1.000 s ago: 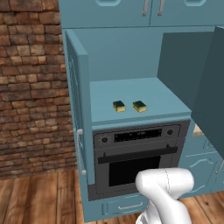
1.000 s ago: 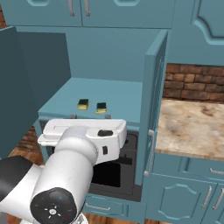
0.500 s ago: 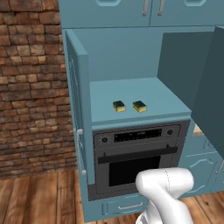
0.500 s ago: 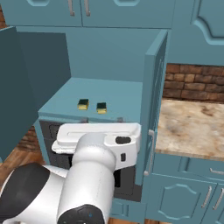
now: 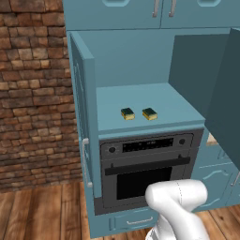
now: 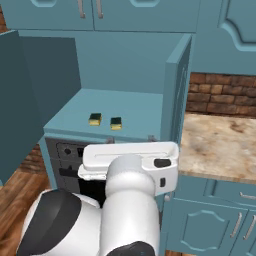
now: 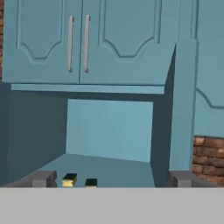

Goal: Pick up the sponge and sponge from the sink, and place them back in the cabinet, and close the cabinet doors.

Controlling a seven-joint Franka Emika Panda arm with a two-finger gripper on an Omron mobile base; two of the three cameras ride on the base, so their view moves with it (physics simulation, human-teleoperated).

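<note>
Teal cabinet (image 5: 136, 61) stands open, its wide shelf (image 5: 159, 101) bare teal with both sponges on it near the front edge; left sponge (image 5: 127, 114) and right sponge (image 5: 149, 114) sit just beside each other, apart, green faces up; same pair seen from the other side at (image 6: 95, 119) and (image 6: 116, 123); hand view catches them low at (image 7: 69, 180) and (image 7: 90, 182). Both cabinet doors swung out: left door (image 5: 86, 140) edge-on with a silver handle, right door (image 5: 229, 98) dark and wide at frame edge. Black oven (image 5: 147, 171) built in under the shelf. Upper teal doors (image 7: 78, 41) with slim vertical silver handles above the compartment. Brick wall (image 5: 33, 93) to the left, wood plank floor (image 5: 42, 211) below; tan marble counter (image 6: 220, 142) to the right with brick behind it. Gripper (image 7: 111, 178) faces the compartment from in front; jaws wide apart, nothing between them.
</note>
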